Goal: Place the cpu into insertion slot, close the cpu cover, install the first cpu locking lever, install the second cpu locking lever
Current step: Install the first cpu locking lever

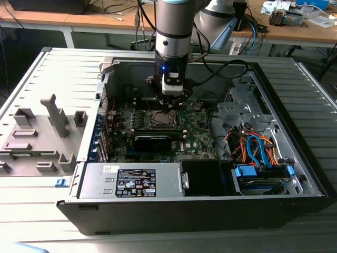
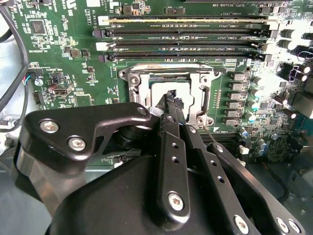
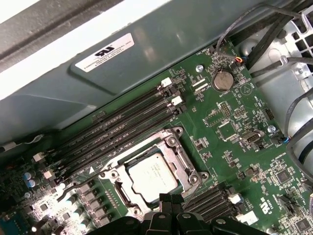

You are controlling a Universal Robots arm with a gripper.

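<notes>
- Hanging low inside the open computer case point(image 1: 295, 158), the gripper point(image 1: 169, 108) is pointing straight down at the insertion slot point(image 1: 159, 119) on the green motherboard point(image 1: 197, 137).
- Its fingers point(image 3: 164, 201) are pressing tightly together in both wrist views, gripping nothing that I can make out. The tips are sitting just over the slot's edge.
- The cpu point(image 3: 154, 176) is lying flat in the slot, its silvery-grey top facing up.
- The cpu cover point(image 3: 172, 149) is lying down flat around it, framing the chip.
- Long dark memory slots point(image 3: 117, 125) are running alongside the socket on the board.
</notes>
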